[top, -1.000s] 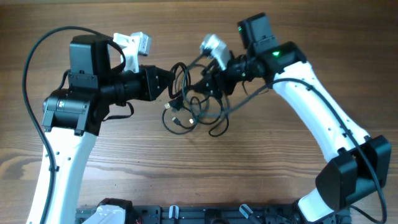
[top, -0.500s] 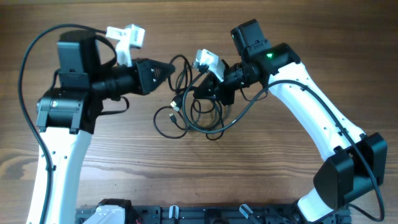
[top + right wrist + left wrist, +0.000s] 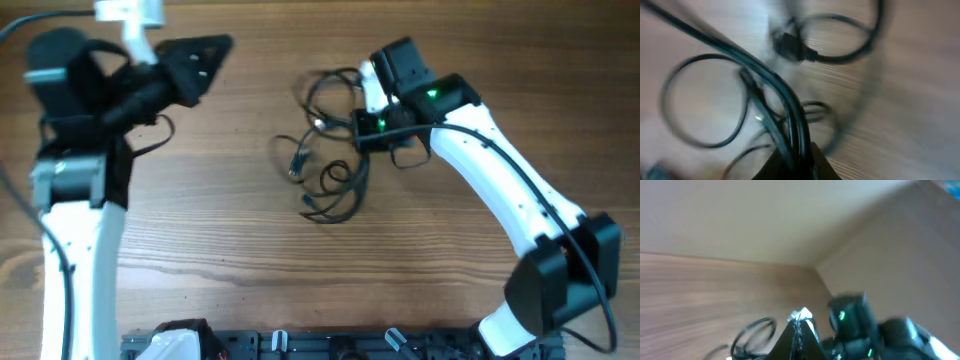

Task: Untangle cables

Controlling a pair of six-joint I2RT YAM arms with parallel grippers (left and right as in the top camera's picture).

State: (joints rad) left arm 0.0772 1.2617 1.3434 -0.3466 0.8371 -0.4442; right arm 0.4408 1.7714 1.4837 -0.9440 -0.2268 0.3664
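Note:
The cables (image 3: 300,158) lie as a loose tangle of thin black loops on the wooden table, at its middle. My right gripper (image 3: 362,122) sits at the tangle's upper right edge. In the right wrist view two black strands (image 3: 790,105) run straight down between its jaws, so that gripper (image 3: 799,155) is shut on them. My left gripper (image 3: 222,42) is raised at the far left, well apart from the tangle, shut with nothing in it. The left wrist view shows its closed tips (image 3: 799,325) to the right of a cable loop (image 3: 763,320), all blurred.
The right arm's white link (image 3: 500,190) crosses the table's right side. A black rail (image 3: 300,345) runs along the front edge. The right arm's head with green lights (image 3: 850,320) shows in the left wrist view.
My left gripper has swung up and away to the left, off the tangle. My right gripper has closed on strands, and the tangle still lies at the table's middle.

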